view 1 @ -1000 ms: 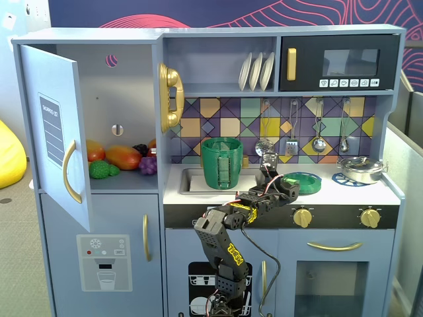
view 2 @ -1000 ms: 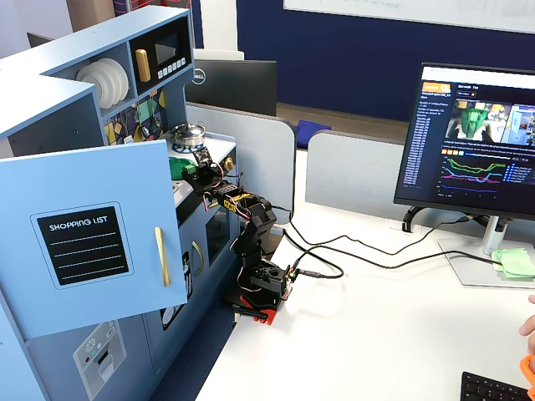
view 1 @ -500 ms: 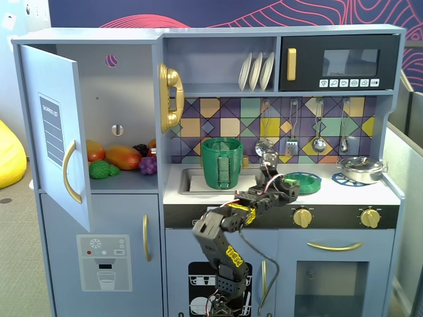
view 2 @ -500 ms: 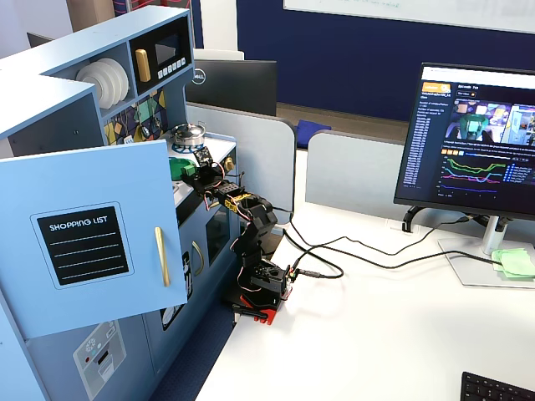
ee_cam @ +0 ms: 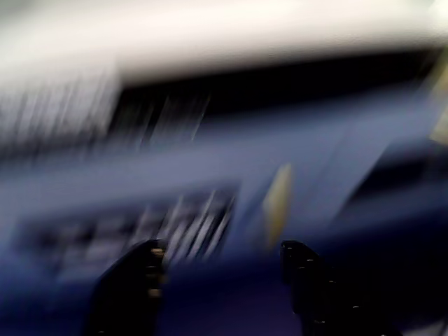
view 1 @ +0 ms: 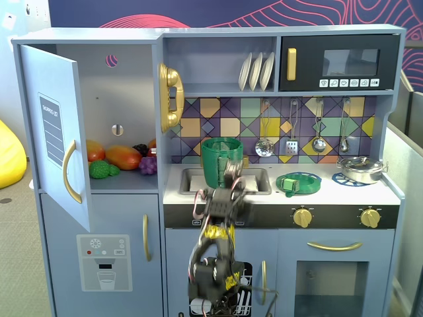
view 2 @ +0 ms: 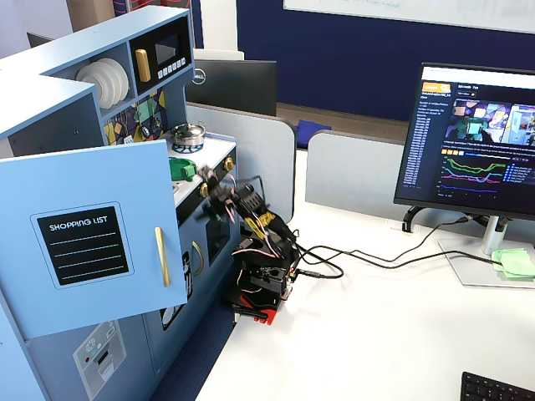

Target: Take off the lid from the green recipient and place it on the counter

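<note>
Lid [view 1: 298, 183] lies on counter [view 1: 258, 195] mid-front, off green recipient [view 1: 221, 162] | gripper [ee_cam: 220, 269] fingers spread, empty | risk: arm near front edge could knock recipient over

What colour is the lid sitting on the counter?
Green, matching the recipient; the lid shows best in a fixed view, facing the kitchen.

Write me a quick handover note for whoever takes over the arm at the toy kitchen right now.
Gripper: open and empty in the blurred wrist view, below the counter's front edge.
Lid: already off, lying flat on the counter over the left burner print.
Green recipient: upright in the sink area, mouth open.
Done: lid removed and placed.
Left: nothing apparent beyond parking the arm clear of the kitchen.
</note>
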`<state>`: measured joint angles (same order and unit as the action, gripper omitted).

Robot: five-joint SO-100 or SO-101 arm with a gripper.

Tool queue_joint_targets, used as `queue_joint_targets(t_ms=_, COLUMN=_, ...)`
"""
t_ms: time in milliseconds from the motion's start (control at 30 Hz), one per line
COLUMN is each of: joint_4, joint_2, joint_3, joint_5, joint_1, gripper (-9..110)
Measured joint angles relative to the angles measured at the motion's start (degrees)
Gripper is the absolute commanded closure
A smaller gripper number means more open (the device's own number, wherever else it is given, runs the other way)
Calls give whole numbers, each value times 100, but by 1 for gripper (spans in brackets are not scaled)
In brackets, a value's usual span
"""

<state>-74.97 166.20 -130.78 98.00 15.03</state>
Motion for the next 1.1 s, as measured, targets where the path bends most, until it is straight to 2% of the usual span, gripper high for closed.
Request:
queue_joint_targets(t_ms=133, joint_4=-624, joint_2=809, joint_3=-1371, joint_5=-202, joint_1=-615, gripper=101)
queue_joint_targets(t_ms=300, joint_4=-492, joint_2=1406, joint_3=-2997, joint_5=-325, joint_1=-1063, gripper=101)
queue_joint_targets(t_ms=467, joint_4=-193, joint_2=1538, joint_3=-3911, joint_5=-589, joint_1=-1397, gripper=101)
queue_joint_targets(t_ms=1100, joint_4=-272, joint_2=1626, joint_3=-4008, joint_5=-1046, joint_1=-1617, gripper=101)
